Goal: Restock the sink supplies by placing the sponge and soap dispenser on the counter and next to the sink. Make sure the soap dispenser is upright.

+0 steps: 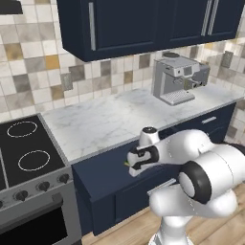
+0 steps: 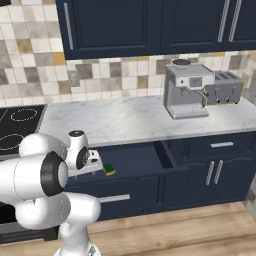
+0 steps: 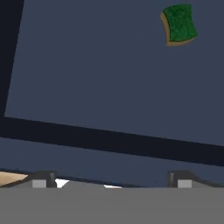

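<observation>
while one sponge (image 3: 178, 24) lies in the open drawer (image 2: 135, 157) | tool (image 3: 111, 177) released, above drawer | one counter (image 2: 140, 122)

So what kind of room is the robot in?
A kitchen, it looks like. There is a stove with burner rings, a marble counter on navy cabinets, and a coffee machine beside a toaster.

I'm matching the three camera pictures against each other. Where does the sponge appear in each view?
Left base view: a green-yellow sliver of the sponge beside the arm's wrist.
Right base view: sponge in the open drawer, left side.
Hand view: sponge at upper right.
Shared landmark: the open drawer's navy floor.
</observation>
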